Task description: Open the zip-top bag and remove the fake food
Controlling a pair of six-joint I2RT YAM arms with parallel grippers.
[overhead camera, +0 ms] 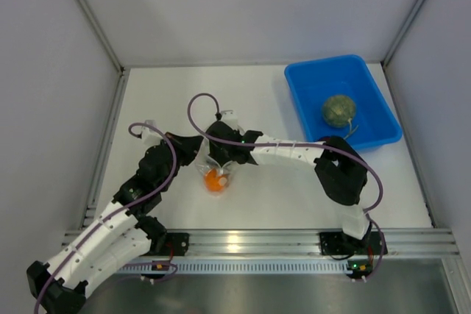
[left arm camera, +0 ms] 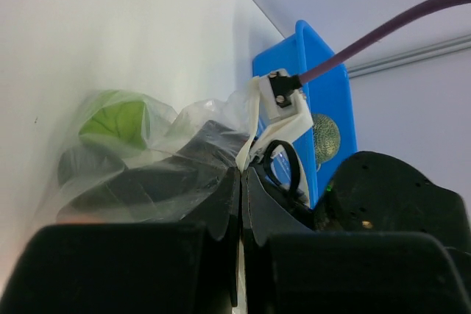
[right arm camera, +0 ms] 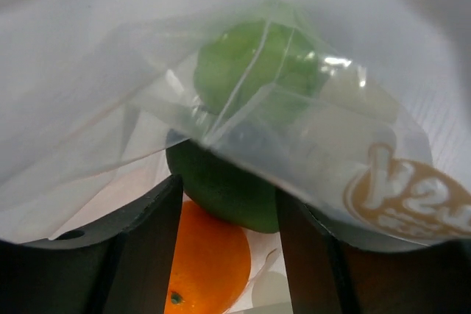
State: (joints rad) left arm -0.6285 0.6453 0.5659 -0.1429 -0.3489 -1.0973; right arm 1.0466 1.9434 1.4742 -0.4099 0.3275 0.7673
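Note:
The zip-top bag [overhead camera: 218, 169] lies at the table's middle, between both grippers. My left gripper [overhead camera: 197, 154] is shut on the bag's edge; its fingertips [left arm camera: 241, 182] pinch the clear film [left arm camera: 169, 152]. A green apple [left arm camera: 110, 119] shows through the film. My right gripper [overhead camera: 221, 154] reaches into the bag mouth. Its jaws stand apart with nothing held between the fingers [right arm camera: 151, 248]. An orange [right arm camera: 206, 270] lies under the apple and also shows in the top view [overhead camera: 215, 180]. The netted melon [overhead camera: 338, 110] sits in the blue bin [overhead camera: 372, 101].
The blue bin stands at the back right and shows in the left wrist view [left arm camera: 327, 86] with the melon [left arm camera: 326, 137] in it. Grey walls enclose the table on three sides. A metal rail [overhead camera: 257, 242] runs along the near edge.

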